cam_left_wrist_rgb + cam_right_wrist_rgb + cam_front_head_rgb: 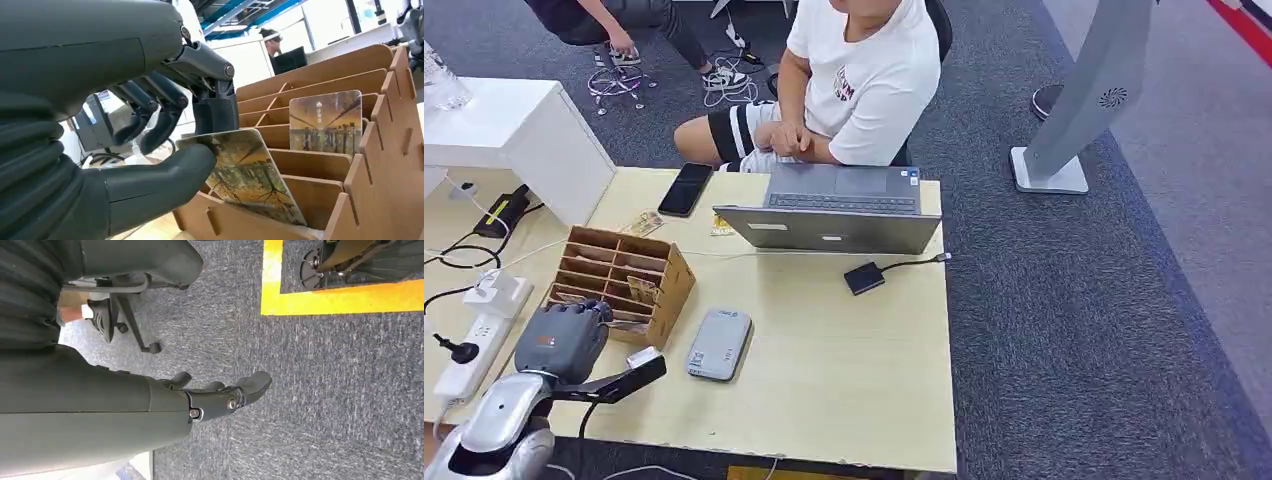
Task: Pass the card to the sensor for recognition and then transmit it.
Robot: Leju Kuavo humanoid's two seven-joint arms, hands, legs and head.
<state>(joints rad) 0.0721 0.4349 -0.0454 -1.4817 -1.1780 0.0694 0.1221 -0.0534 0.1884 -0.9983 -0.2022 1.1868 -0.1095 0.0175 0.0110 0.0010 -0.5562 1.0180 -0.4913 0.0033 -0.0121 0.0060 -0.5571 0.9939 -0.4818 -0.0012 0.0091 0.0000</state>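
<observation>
A brown cardboard card rack (620, 283) stands on the left of the wooden table (844, 380). My left hand (562, 338) is at the rack's near end. In the left wrist view, this hand (165, 125) pinches a picture card (250, 175) between thumb and finger, with the card's lower edge still inside a slot. A second card (326, 121) stands upright in a slot further back. The grey card sensor (720, 344) lies flat just right of the rack. My right hand (220, 395) hangs over grey carpet with fingers stretched out, holding nothing.
A person in a white shirt (864, 80) sits behind an open laptop (836, 210) at the far edge. A black phone (686, 188), loose cards (642, 223), a small black box on a cable (864, 277) and a power strip (474, 345) are nearby.
</observation>
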